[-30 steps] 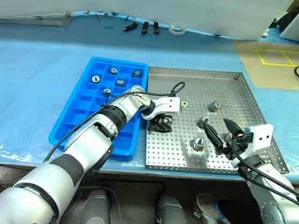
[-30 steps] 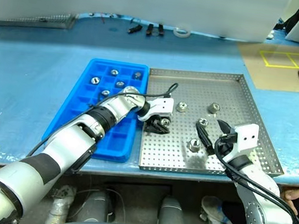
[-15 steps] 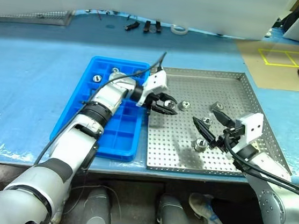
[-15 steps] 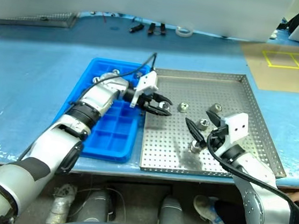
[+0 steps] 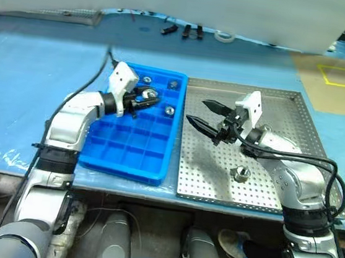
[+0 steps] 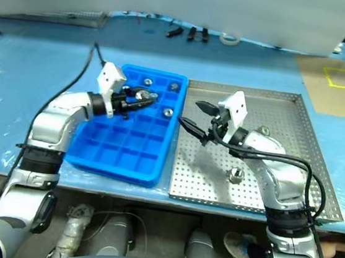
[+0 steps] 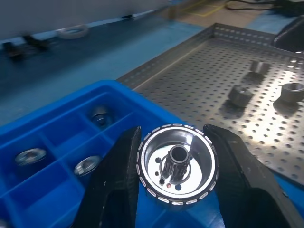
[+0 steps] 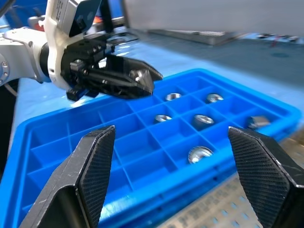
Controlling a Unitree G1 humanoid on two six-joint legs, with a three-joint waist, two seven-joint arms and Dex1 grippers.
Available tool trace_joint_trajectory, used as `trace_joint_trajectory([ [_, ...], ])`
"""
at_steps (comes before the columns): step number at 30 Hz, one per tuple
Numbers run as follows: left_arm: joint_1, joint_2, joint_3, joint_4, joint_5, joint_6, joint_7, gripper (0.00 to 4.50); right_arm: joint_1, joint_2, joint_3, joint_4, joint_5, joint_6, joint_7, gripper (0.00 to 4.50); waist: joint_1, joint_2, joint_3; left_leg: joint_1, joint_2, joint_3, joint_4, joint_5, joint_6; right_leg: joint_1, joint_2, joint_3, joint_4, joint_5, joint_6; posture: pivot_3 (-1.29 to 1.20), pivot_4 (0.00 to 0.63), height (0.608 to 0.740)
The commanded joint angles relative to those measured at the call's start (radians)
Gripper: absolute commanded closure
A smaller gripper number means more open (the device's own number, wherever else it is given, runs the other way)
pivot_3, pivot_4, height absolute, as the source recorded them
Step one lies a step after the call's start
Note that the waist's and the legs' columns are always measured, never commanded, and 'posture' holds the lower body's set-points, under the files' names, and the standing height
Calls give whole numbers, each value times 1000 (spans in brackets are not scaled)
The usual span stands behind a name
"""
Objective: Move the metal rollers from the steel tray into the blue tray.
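Left gripper [image 5: 146, 98] is clamping one roller [image 7: 176, 164] over the blue tray [image 5: 129, 155], empty cells lying directly beneath, while right gripper [image 5: 206, 115] is hovering wide-open over the steel tray [image 5: 300, 103].

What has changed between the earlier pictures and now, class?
The left gripper, shut on a metal roller, has carried it from the steel tray to above the blue tray. The right gripper, open and empty, has swung toward the blue tray. The trays have stayed put.
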Motion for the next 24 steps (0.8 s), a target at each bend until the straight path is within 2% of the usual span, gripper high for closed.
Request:
trace_joint_trajectory([
  [1, 67, 20, 50, -75, 0, 4, 105, 2801, -66, 16, 48, 42, -28, -53, 71, 538, 15, 0, 0, -1, 0, -1, 0, 0, 0, 0, 0, -1, 0, 0, 0, 194, 150, 740],
  [6, 149, 26, 55, -86, 21, -1, 220, 2801, -133, 48, 66, 123, -60, -92, 100, 538, 53, 0, 0, -4, 0, -5, 0, 2, -4, -1, 0, -4, 1, 0, 0, 248, 150, 740],
  [12, 162, 26, 18, -48, 36, -40, 263, 2801, -134, 49, 69, 130, -77, -95, 130, 538, 80, 0, 0, -6, 0, -11, 0, 5, -9, -1, 0, -5, 1, 0, 0, 253, 150, 740],
  [24, 125, 23, -44, -1, 30, -36, 267, 2801, -97, 46, 49, 90, -80, -78, 111, 538, 81, 0, 0, -7, -1, -14, 0, 7, -11, -1, 1, -6, 2, 0, 1, 208, 150, 740],
])
